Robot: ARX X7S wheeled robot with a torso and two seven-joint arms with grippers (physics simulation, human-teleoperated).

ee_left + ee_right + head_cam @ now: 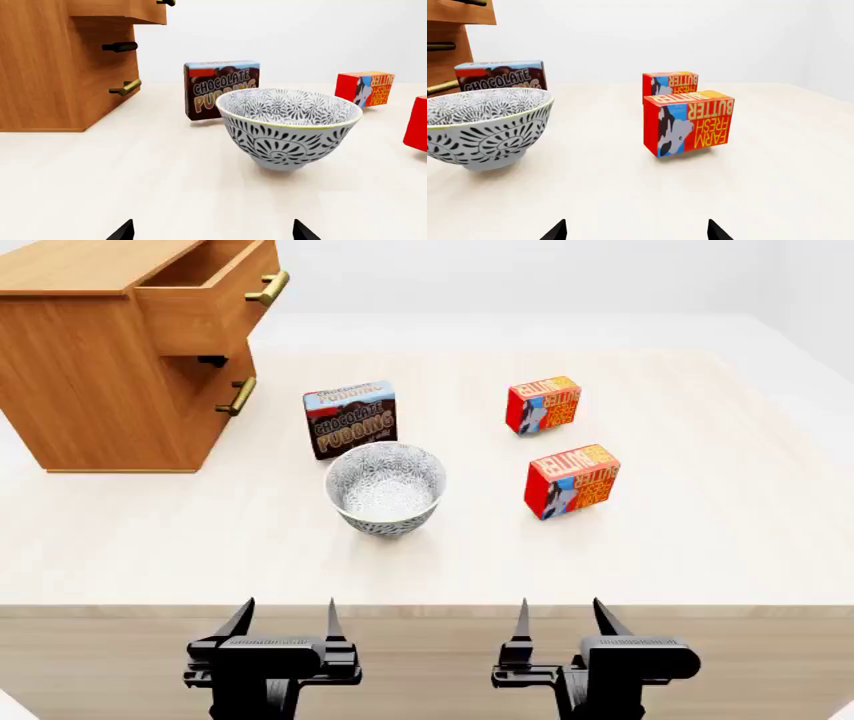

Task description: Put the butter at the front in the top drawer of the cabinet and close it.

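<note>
White tabletop [694,540] runs under plain white walls, with the cabinet [107,370] standing at its far left corner and the top drawer [207,295] pulled out, its brass handle facing the boxes. The butter [573,481] at the front is a small red box with an orange-yellow face, "FARM FRESH BUTTER" lettering and a blue patch showing a cow; it stands upright on the right half of the table, nearer the robot than its twin, the second butter box [543,405], which sits just behind it. A patterned bowl [386,487] stands left of the front box, with the Chocolate Pudding box [350,419] just beyond the bowl. Both arms are low at the table's near edge, level and pointing forward: the left gripper [284,618] faces the bowl, the right gripper [559,617] faces the front butter. Each claw is spread wide and holds nothing.
</note>
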